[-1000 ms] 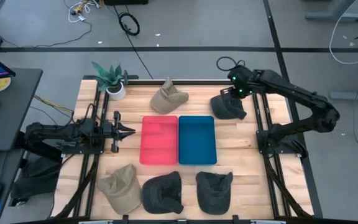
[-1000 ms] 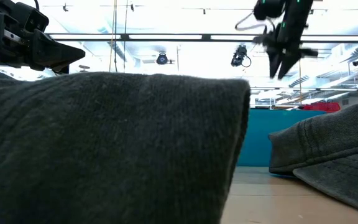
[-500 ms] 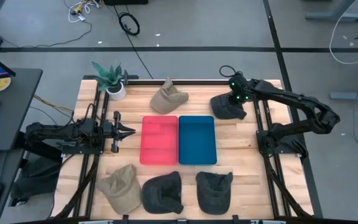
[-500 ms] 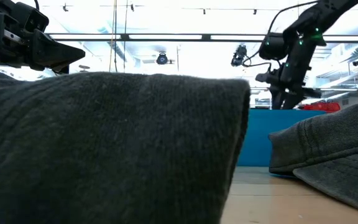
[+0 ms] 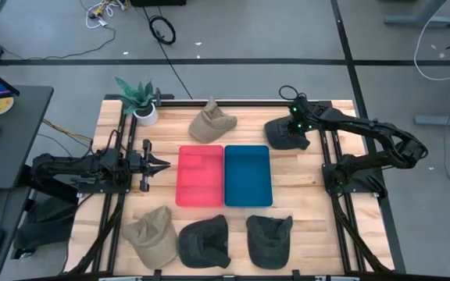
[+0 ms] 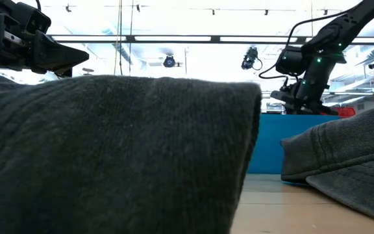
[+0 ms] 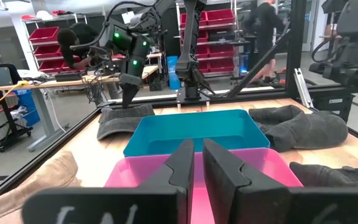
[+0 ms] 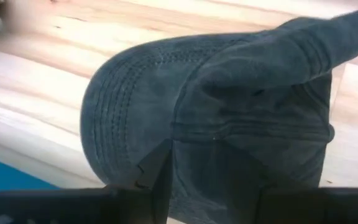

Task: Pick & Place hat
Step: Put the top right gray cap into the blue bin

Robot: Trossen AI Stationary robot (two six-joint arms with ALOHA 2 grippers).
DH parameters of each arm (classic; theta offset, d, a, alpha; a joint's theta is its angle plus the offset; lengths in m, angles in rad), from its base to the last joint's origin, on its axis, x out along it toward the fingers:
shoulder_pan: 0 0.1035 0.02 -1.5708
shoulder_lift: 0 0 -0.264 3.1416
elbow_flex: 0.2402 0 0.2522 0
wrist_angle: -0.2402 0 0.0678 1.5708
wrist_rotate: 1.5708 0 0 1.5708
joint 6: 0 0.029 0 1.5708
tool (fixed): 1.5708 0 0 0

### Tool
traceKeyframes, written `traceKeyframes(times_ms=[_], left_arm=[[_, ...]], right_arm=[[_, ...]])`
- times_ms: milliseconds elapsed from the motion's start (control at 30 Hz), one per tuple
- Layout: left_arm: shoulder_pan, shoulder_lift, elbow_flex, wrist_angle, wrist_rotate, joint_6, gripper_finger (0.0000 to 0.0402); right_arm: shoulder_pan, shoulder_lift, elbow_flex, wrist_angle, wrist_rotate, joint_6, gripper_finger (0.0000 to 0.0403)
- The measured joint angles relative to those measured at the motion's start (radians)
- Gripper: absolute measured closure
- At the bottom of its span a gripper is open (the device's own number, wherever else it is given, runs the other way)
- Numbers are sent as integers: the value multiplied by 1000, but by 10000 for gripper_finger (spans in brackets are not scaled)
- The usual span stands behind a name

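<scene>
A dark grey hat (image 5: pixel 282 135) lies on the table's far right part, beyond the blue tray; it also shows in the left wrist view (image 7: pixel 127 116) and fills the right wrist view (image 8: pixel 216 99). My right gripper (image 5: pixel 294 128) (image 6: pixel 302 103) (image 7: pixel 128 99) is low over its crown, open, with one finger on either side of a ridge of the cloth (image 8: pixel 211 167). My left gripper (image 5: pixel 165 164) (image 7: pixel 197 158) waits shut above the table's left side, pointing at the pink tray. My right gripper comes at the dark hat's crown (image 8: pixel 216 140) from above, pointing down, fingers apart on either side of a raised fold of cloth. The hat lies flat on the table. Whether the fingertips touch the cloth, I cannot tell.
A pink tray (image 5: pixel 200 195) and a blue tray (image 5: pixel 248 195) sit side by side mid-table. A tan hat (image 5: pixel 212 123) and a potted plant (image 5: pixel 137 100) are at the far edge. A tan hat (image 5: pixel 153 234) and two dark hats (image 5: pixel 204 240) (image 5: pixel 269 238) line the near edge.
My right gripper has come down from well above the table onto the dark hat at the far right, shifting slightly toward the near edge. The hat has stayed where it was.
</scene>
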Motion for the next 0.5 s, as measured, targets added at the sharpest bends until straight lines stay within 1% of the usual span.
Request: traceKeyframes(times_ms=[233, 367, 500], left_arm=[[0, 0, 0, 0, 0, 0, 362], [0, 0, 0, 0, 0, 0, 362], [0, 0, 0, 0, 0, 0, 362]], right_arm=[[0, 0, -61, 86, 1, 3, 279], [0, 0, -77, 100, 2, 1, 279], [0, 0, -91, 140, 2, -49, 279]])
